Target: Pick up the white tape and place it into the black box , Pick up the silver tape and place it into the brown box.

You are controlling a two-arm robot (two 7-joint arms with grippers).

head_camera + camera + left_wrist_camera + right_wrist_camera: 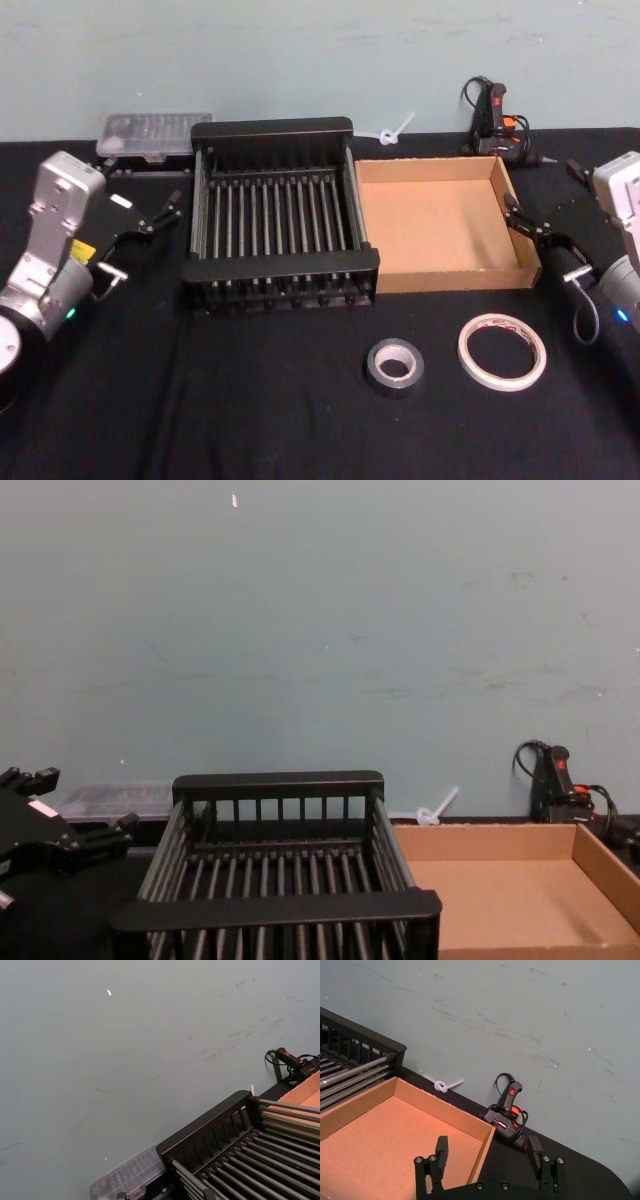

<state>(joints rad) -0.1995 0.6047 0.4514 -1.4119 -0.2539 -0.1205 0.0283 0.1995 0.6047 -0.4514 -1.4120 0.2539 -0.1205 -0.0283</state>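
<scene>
While both grippers hang spread and empty, left gripper beside the black box and right gripper at the brown box, the silver tape and white tape lie nearer the robot than the right gripper.

I see a black-covered table. On it, the black box sits with the brown box touching its right side. In front of the brown box lie the silver tape and the white tape, just apart.
</scene>
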